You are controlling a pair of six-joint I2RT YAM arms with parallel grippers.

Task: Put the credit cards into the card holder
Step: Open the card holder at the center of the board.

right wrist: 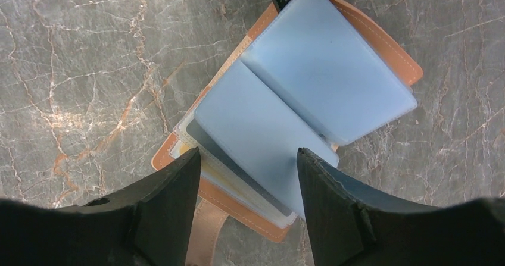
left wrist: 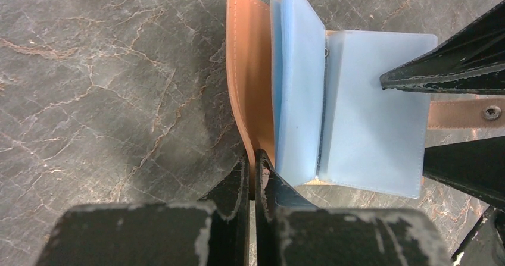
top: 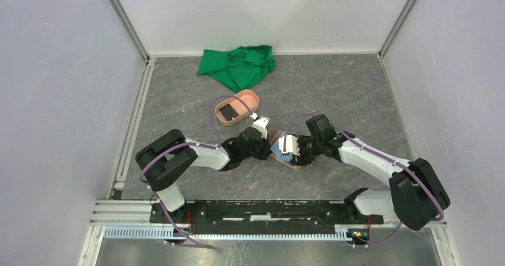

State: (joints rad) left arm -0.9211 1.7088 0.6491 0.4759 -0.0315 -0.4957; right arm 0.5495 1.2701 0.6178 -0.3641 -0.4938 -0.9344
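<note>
The tan card holder (top: 292, 165) lies open on the table between both arms, its light blue plastic leaves (right wrist: 280, 111) spread like a booklet. My left gripper (left wrist: 255, 159) is shut on the edge of its tan cover (left wrist: 244, 69), which stands raised. My right gripper (right wrist: 249, 162) hovers open over the near blue leaf and the closing tab (right wrist: 205, 236), one of its fingers (left wrist: 452, 75) touching that leaf's edge. A dark edge shows under the near leaf. One black credit card (top: 228, 110) lies in the pink tray (top: 250, 97); I see no other cards.
A crumpled green cloth (top: 238, 65) lies at the back of the table, behind the pink tray. White walls enclose the grey marbled table top (top: 345, 93) on three sides.
</note>
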